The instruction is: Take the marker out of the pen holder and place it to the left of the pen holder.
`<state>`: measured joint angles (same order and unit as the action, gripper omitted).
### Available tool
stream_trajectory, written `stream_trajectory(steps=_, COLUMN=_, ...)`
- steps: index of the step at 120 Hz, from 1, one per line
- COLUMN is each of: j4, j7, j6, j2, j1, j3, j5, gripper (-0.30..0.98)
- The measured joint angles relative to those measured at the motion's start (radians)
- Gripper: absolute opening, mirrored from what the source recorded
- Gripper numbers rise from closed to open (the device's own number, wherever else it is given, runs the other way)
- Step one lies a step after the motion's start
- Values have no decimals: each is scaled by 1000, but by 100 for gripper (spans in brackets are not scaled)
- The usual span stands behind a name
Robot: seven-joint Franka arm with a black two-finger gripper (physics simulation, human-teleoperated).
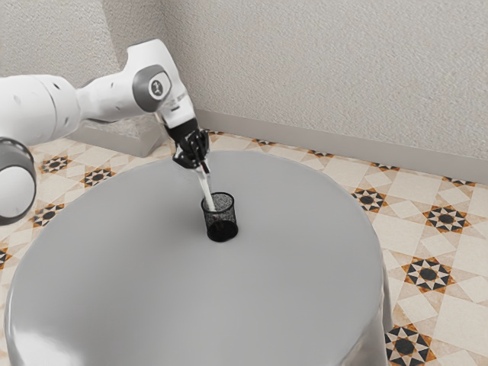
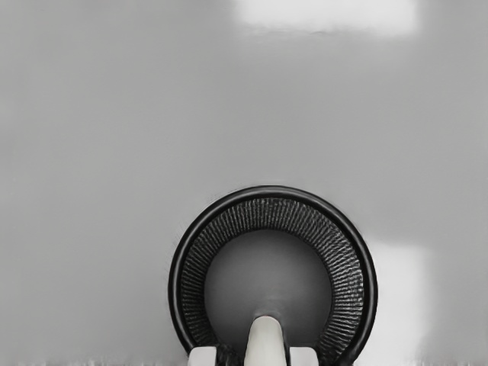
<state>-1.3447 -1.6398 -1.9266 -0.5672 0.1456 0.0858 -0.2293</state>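
White marker (image 2: 265, 343), nearest the wrist camera: a slender, round-ended barrel seen nearly end-on. In the exterior view it runs down from the gripper (image 1: 203, 168) into the mouth of the pen holder, leaning slightly toward that view's left at its upper end; whether its lower end bears on the base cannot be told. The marker is judged light, stiff and hardy, with a smooth surface that may slip or twist under a weak or off-centre pinch. The proper hold is across the exposed upper barrel, above the rim, with the pull directed along its length. Once laid down, it may roll.

Gripper: just above the pen holder, at the marker's upper part. Whether it is clamped on the marker or merely around it cannot be told from these views.

Pen holder (image 2: 177, 290): a black cylinder of mesh, upright on the table, its round mouth open. Probably light also, it could tip or be dragged if the marker catches on the rim; a straight withdrawal is the step that seems in hand, placement beside the holder remaining.

Table (image 1: 160, 290): round, grey and smooth, supporting the holder.

Background: patterned floor tiles (image 1: 428, 274), then a pale, rough-textured wall (image 1: 335, 69).
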Motion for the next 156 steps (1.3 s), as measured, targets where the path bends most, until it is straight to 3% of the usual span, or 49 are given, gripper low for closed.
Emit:
stream_trajectory(steps=19, j4=0, j7=-9, j6=33, j2=176, j1=-1, j3=-4, j5=-1, gripper=-8)
stream_trajectory(steps=34, j4=2, j7=-6, j6=68, j2=222, j1=2, j3=-50, j5=25, gripper=-10)
stream_trajectory(steps=56, j4=70, j7=76, j6=148, j2=175, j1=-14, j3=-61, j5=284, gripper=-10)
stream_trajectory(steps=70, j4=241, j7=200, j6=283, j2=19, j1=-48, j3=-59, j5=485, gripper=-10)
stream_trajectory(steps=82, j4=379, j7=338, j6=432, j2=-93, j1=-57, j3=-54, j5=582, gripper=-10)
stream_trajectory(steps=104, j4=464, j7=652, j6=656, j2=-177, j1=-36, j3=-46, j5=569, gripper=-10)
stream_trajectory(steps=118, j4=604, j7=838, j6=757, j2=-300, j1=-33, j3=-46, j5=552, gripper=-10)
stream_trajectory(steps=156, j4=710, j7=1225, j6=859, j2=-461, j1=-72, j3=-43, j5=543, gripper=-10)
